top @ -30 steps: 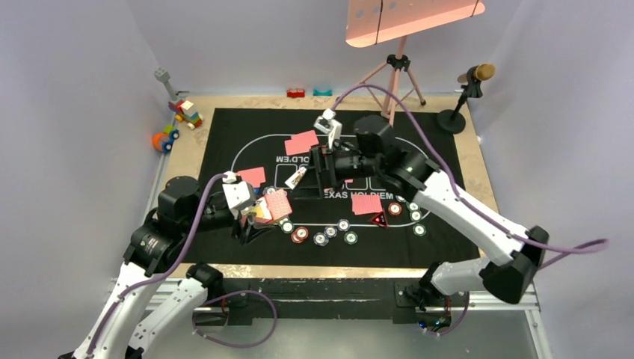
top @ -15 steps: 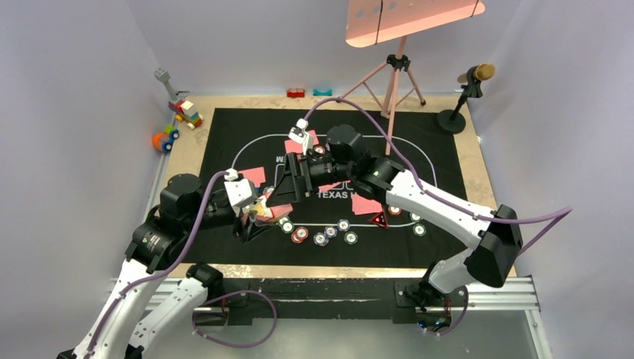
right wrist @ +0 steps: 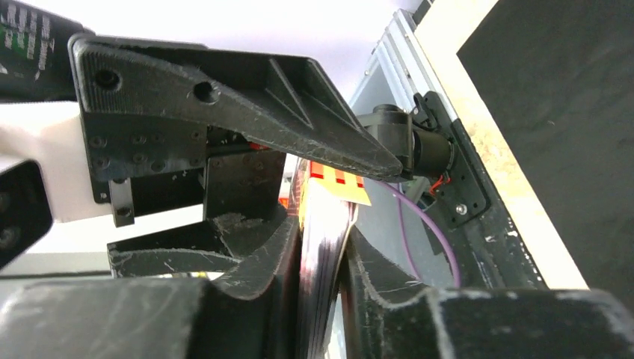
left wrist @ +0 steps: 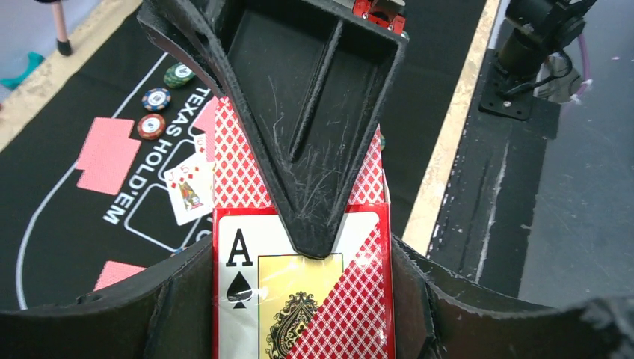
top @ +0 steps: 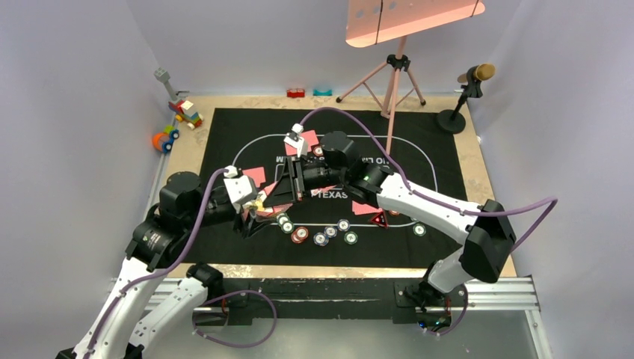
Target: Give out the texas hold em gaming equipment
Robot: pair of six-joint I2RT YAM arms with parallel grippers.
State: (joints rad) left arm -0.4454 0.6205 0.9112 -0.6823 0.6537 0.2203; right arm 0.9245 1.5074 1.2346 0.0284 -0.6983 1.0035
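Right fingers (right wrist: 254,247) just swung in and pinched the deck (left wrist: 299,299)

Left fingers (left wrist: 314,149) hold the deck high over the mat (top: 448,149); the right pair, wide a second ago, now clamps its far end. Probably pulling the next card to deal. Chips (top: 321,238) sit just beside, dealt cards (top: 254,176) farther out.

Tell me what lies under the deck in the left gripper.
Past the deck, the black mat shows, with a face-up card partly hidden behind the deck's left edge. Whatever lies directly below is covered by the deck and the left gripper.
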